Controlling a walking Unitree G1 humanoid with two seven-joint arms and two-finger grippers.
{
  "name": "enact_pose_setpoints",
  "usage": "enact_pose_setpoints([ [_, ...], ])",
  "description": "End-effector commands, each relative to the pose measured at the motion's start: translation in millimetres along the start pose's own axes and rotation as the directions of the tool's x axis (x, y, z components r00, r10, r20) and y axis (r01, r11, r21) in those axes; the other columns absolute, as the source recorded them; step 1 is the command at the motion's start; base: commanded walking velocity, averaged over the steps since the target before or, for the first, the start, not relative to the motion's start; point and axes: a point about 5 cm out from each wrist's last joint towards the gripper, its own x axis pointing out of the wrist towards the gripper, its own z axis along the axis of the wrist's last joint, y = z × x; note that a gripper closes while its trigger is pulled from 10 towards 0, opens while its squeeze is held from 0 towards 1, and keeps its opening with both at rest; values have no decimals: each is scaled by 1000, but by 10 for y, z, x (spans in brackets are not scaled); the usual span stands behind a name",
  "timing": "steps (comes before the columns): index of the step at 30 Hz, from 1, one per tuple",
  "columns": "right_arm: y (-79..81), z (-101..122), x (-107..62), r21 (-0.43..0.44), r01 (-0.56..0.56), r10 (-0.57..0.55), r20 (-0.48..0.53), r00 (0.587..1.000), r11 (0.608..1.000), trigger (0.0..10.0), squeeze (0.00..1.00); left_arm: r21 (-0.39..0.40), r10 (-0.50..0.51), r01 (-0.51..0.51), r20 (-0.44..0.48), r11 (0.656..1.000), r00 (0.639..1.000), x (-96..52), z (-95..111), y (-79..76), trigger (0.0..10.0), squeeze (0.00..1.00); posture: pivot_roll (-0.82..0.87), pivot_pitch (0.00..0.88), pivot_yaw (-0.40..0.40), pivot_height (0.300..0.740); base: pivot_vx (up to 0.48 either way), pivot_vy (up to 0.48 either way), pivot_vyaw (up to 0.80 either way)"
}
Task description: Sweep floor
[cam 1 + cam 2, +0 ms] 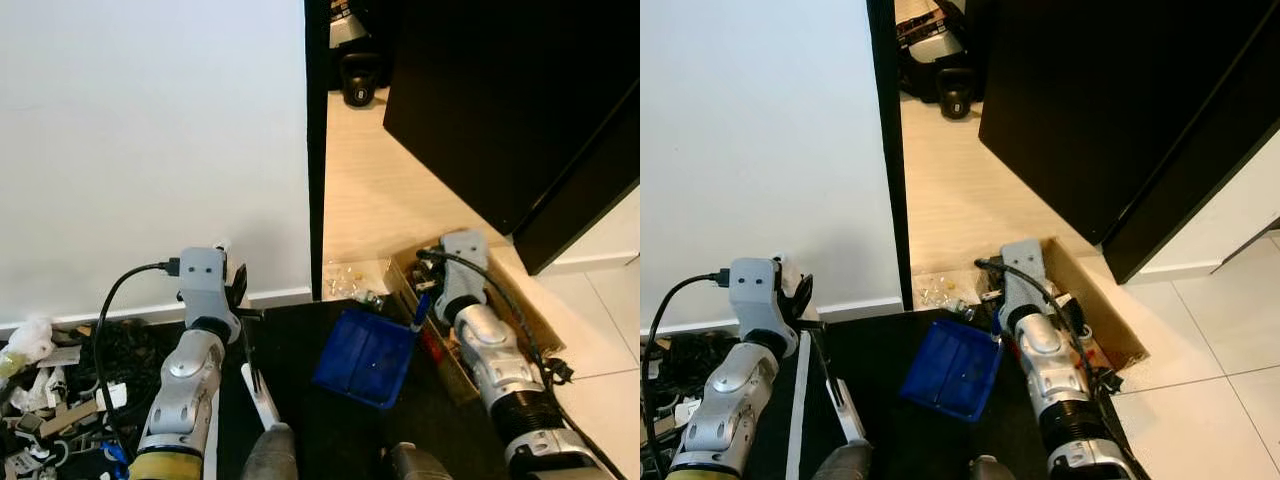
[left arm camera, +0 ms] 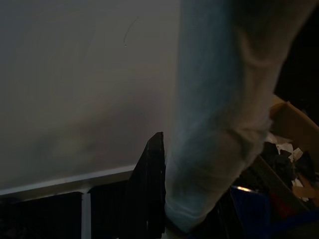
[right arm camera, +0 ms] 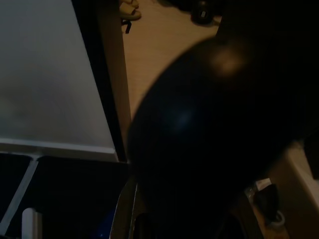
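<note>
Upper left: wall (image 1: 150, 130), painted, smooth and matt, with a white skirting board (image 1: 280, 297) at its foot. Centre: floor (image 1: 380, 190) of pale wood-look planks, faintly satin; lower right, floor tiles (image 1: 610, 330), off-white and smooth with thin joints. Upper right: open door, black, flat, matt. Lower centre: dustpan (image 1: 368, 357), blue plastic, slightly glossy, on a black matt mat (image 1: 300, 340). Beside it, a box (image 1: 1095, 300) of brown cardboard, rough-edged. Both arms, left arm (image 1: 190, 370) and right arm (image 1: 490, 355), silver metal with a soft sheen; cables (image 1: 110, 300) black, rubbery.
</note>
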Motion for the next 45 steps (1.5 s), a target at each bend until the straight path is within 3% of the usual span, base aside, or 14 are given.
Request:
enact_pose_setpoints([
  [1,9,-141,-54,15,8,-8,-41,999,1000,10000,0,7,-11,11,5,1000,1000,-4,-24,-25,10000,0,181,97,-8,740,0,0,0],
  [6,18,-141,-85,33,-2,4,-35,999,999,10000,0,25,-4,3,19,1000,1000,15,-6,25,10000,0,173,90,-7,740,0,0,0],
  [12,-32,-64,-128,-45,-151,151,-3,989,988,10000,0,55,-19,16,58,998,998,103,107,105,10000,0,164,77,-3,740,0,0,0],
  [19,-139,84,-155,11,-182,182,35,983,983,10000,0,50,-47,43,64,998,997,129,143,87,10000,0,155,83,1,740,0,0,0],
  [21,-134,32,-166,12,-213,213,1,977,977,10000,0,48,-57,54,58,997,997,133,119,60,10000,0,157,85,3,740,0,0,0],
  [26,-156,-87,-158,-68,-186,185,-24,982,980,10000,0,31,-67,66,29,997,997,124,26,44,10000,0,159,83,5,740,0,0,0],
  [30,-142,-119,-141,-43,-150,150,-7,989,988,10000,0,29,-97,96,12,995,995,111,-21,34,10000,0,165,84,5,740,0,0,0],
  [36,-11,-324,-156,-35,-198,192,-134,972,980,10000,0,57,-132,132,2,990,991,117,-27,40,10000,0,166,78,9,740,0,0,0],
  [45,-76,-322,-114,47,-87,91,-92,992,995,10000,0,59,-144,143,0,988,990,128,-44,2,10000,0,169,79,13,740,0,0,0],
])
